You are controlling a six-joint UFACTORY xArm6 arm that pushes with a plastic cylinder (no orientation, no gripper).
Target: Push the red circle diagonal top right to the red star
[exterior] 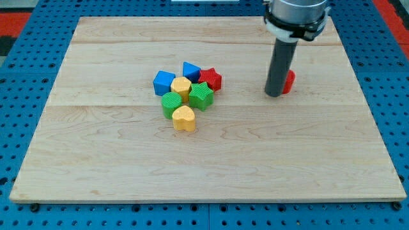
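The red circle (289,82) lies at the view's right of centre, mostly hidden behind my rod. My tip (274,94) rests on the board against the circle's left side. The red star (211,78) lies well to the left of my tip, at the right edge of a cluster of blocks. The circle sits at about the same height in the view as the star, far to its right.
The cluster beside the star holds two blue blocks (164,82) (191,70), a yellow block (181,86), two green blocks (200,96) (171,103) and a yellow heart (184,118). The wooden board (96,160) lies on a blue perforated table.
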